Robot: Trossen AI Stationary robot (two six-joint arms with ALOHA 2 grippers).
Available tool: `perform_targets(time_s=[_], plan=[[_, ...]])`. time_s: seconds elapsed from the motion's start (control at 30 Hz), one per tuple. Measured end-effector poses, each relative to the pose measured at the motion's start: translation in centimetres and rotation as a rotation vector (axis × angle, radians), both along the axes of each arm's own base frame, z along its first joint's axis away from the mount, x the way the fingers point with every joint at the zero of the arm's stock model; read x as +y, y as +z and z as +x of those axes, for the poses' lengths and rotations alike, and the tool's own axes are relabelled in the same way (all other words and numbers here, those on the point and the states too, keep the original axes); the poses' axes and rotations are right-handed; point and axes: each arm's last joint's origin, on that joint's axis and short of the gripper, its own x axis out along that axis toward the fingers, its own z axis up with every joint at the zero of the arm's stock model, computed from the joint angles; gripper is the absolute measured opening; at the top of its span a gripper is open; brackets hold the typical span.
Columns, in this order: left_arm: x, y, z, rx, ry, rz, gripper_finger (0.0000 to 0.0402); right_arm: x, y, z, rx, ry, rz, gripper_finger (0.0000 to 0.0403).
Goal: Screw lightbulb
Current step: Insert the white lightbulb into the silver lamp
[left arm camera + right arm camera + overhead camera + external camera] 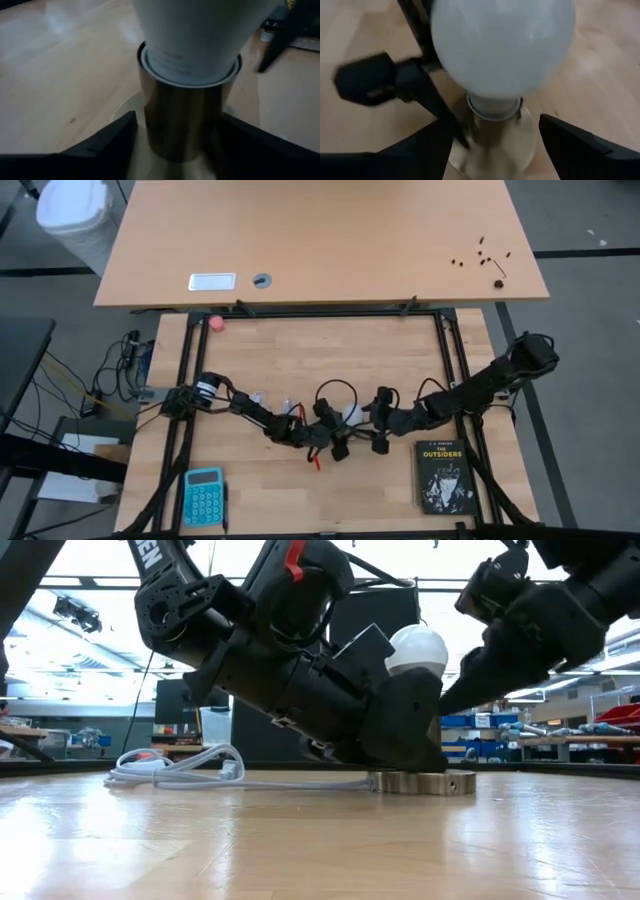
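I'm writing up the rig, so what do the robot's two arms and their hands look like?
Both arms are black and jointed. The left arm carries a white band, a red patch and white lettering; thin black cable loops near its wrist. Each hand, left hand and right hand, has two flat black fingers.

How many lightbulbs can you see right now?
1. The lightbulb stands upright in the metal socket at mid-table, between the left gripper and the right gripper. No others show.

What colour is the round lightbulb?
The lightbulb is frosted white, standing in a shiny metal socket. The right wrist view shows it best.
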Motion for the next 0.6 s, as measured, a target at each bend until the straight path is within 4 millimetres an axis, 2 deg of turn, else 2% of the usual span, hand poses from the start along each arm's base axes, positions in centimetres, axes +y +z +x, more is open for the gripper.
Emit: perform_targets(time_s=[0.1, 0.2, 0.33, 0.5, 0.6], plan=[[0.0, 0.3, 0.1, 0.003, -0.01, 0.012, 0.0308, -0.3, -1.0, -0.8, 0.02, -0.03, -0.016, 0.0294], [0.0, 0.8, -0.1, 0.012, -0.008, 0.024, 0.0319, -0.7, -2.1, -1.7, 0.005, -0.079, -0.002, 0.0287], [0.2, 2.0, -0.4, 0.045, 0.022, 0.055, 0.0319, -1.2, -4.1, -2.7, -0.006, -0.116, 0.035, 0.0281], [0.2, 3.8, -0.8, 0.049, 0.036, 0.064, 0.0314, -1.2, -5.0, -2.7, -0.043, -0.132, 0.063, 0.0276], [0.0, 4.5, -0.9, 0.027, 0.03, 0.059, 0.031, -0.9, -4.7, -2.2, -0.088, -0.095, 0.087, 0.0274]])
